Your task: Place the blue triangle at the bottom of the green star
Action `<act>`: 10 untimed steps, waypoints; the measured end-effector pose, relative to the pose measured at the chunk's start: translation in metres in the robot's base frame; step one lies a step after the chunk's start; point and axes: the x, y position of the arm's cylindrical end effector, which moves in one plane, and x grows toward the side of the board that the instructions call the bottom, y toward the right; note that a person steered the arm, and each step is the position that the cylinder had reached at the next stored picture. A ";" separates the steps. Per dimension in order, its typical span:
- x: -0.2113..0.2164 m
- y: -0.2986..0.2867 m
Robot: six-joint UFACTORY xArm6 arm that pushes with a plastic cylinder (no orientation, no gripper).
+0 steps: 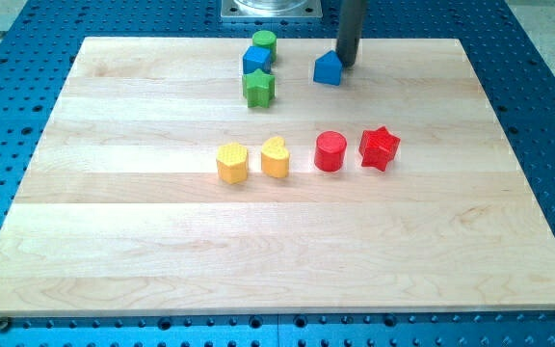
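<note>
The blue triangle (328,68) lies near the view's top, right of centre. My tip (346,64) stands just at its right side, touching or nearly touching it. The green star (258,88) lies to the left of the triangle and slightly lower, with a gap of about one block width between them. A blue cube (255,60) sits just above the star and a green cylinder (264,42) just above the cube.
In the board's middle stands a row: a yellow hexagon (231,162), a yellow heart (276,157), a red cylinder (330,151) and a red star (379,147). The wooden board (258,260) lies on a blue perforated table (547,96).
</note>
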 end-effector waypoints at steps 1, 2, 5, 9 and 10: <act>0.048 -0.056; 0.027 -0.060; 0.096 -0.034; 0.102 -0.084; 0.101 -0.082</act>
